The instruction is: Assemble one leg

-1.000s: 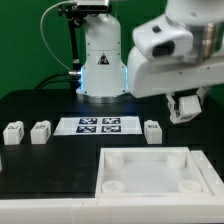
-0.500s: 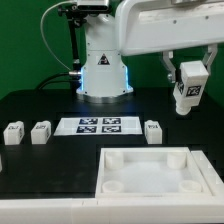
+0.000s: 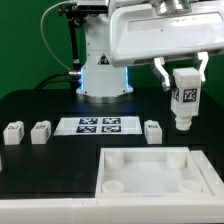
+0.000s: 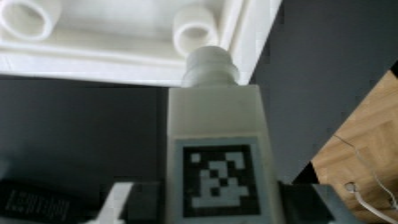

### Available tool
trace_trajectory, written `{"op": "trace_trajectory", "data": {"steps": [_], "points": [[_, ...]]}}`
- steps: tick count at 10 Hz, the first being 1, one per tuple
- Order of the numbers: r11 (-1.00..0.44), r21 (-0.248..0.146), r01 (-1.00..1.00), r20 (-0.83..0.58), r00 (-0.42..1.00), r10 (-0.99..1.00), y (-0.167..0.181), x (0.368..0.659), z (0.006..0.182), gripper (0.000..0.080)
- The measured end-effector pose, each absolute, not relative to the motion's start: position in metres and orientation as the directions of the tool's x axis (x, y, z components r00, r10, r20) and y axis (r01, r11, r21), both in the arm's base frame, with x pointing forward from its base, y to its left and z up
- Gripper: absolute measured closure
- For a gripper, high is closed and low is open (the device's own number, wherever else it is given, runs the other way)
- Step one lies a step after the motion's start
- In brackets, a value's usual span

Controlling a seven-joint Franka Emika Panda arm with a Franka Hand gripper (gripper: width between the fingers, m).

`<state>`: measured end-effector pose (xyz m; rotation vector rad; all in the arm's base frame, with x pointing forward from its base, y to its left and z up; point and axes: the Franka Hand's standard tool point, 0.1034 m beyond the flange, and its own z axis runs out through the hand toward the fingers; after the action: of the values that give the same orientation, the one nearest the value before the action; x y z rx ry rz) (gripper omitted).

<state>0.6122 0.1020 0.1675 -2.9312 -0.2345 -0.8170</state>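
Note:
My gripper [image 3: 184,82] is shut on a white leg [image 3: 184,99] with a black-and-white marker tag. It holds the leg tilted in the air, above and behind the far right corner of the large white tray-like part [image 3: 150,170]. In the wrist view the leg [image 4: 217,140] points toward one round corner socket [image 4: 198,39] of the tray part [image 4: 107,40], and my fingers [image 4: 121,200] sit on either side of it. Three more legs stand on the table: two at the exterior view's left [image 3: 13,132] [image 3: 41,130], one to the right of the marker board [image 3: 153,131].
The marker board [image 3: 99,125] lies flat between the loose legs. The robot base [image 3: 103,70] stands behind it. The tray part has round sockets at its corners [image 3: 117,186].
My gripper, with the leg in it, has swung from a tilted pose to a less tilted one and moved slightly toward the exterior view's left and up. The other parts have not moved.

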Motion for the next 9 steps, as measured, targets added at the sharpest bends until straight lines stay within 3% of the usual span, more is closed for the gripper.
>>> {"op": "trace_trajectory", "data": {"steps": [2, 5, 9], "points": [[-0.984, -0.048, 0.171, 0.533, 0.838, 0.120, 0.101, 0.637, 0.152, 0.0508], [-0.984, -0.061, 0.167, 0.541, 0.834, 0.108, 0.108, 0.641, 0.112, 0.0508], [-0.983, -0.065, 0.170, 0.522, 0.845, 0.112, 0.110, 0.634, 0.099, 0.0508]]}}
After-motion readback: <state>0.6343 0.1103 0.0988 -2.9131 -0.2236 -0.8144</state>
